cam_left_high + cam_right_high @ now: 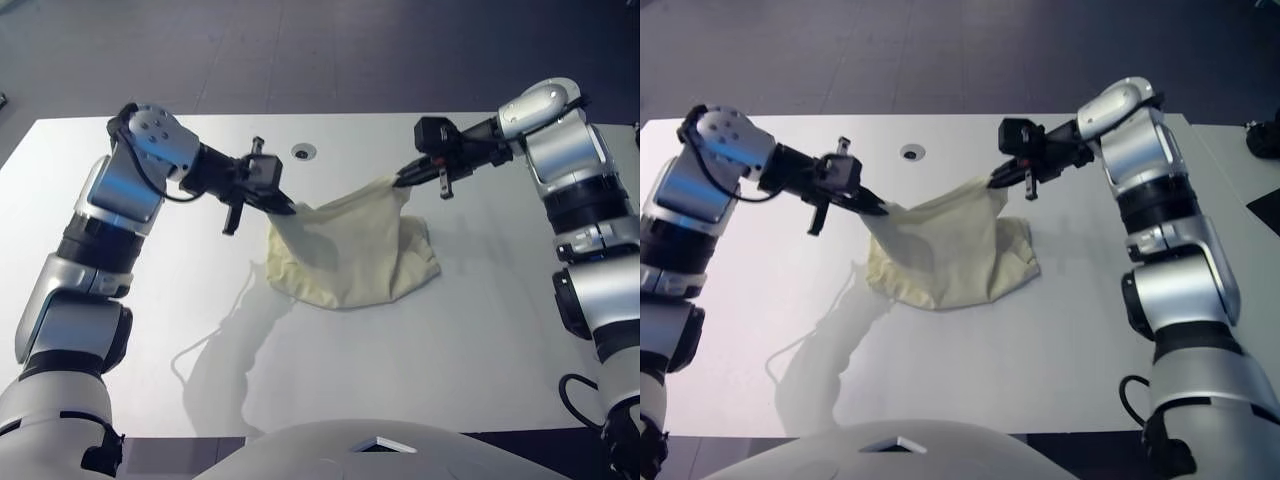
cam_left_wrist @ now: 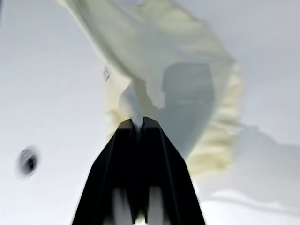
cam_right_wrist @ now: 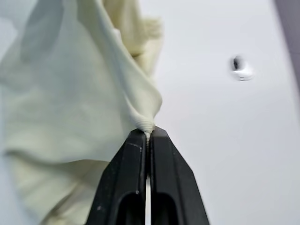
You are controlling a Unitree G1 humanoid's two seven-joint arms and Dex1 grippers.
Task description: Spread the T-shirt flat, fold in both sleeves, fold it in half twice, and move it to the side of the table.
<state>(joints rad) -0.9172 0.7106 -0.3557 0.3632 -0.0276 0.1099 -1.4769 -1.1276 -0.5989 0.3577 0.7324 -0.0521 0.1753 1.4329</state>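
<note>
**One T-shirt held up between two grippers**

There is one T-shirt (image 1: 350,255), pale yellow, near the middle of the white table (image 1: 480,350). It is not flat. Its upper edge is lifted and stretched between the two grippers, and the lower part lies crumpled on the table surface below.

The left gripper (image 1: 290,209) holds the shirt at its left upper corner. In the left wrist view its two black fingers (image 2: 159,154) are pressed together, with a small bunch of cloth pinched at the tips. The right gripper (image 1: 400,180) holds the right upper corner in the same manner (its wrist view shows the two fingers closed side by side, a fold of cloth caught at the tips). The two grippers are well apart, both above the table, the right one a little farther from the robot.

One small round hole (image 1: 301,152) is in the table, behind the shirt and between the grippers.
</note>
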